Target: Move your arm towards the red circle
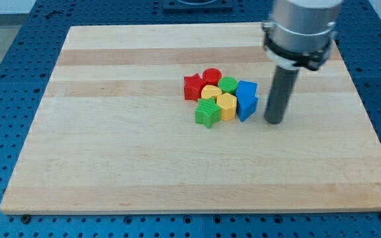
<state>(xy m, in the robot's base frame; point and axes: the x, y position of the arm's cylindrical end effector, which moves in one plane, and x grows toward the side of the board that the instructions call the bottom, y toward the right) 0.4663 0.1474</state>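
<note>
My tip (275,121), a bare rod tool holding nothing, rests on the worktop (111,165) just right of the blue block (246,99), while the red circle (211,76), likely light, rigid and easily slid, sits at the cluster's top edge beyond it.

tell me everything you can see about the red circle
The red circle is a small, round, flat-topped block of plain glossy red, plastic by the look of it, lying flat on the wooden board. It sits at the top edge of the tight cluster of blocks, with the red star to its left, the green block to its right and a yellow block just below, all pressed close. My tip stands apart, off to the cluster's right.
</note>
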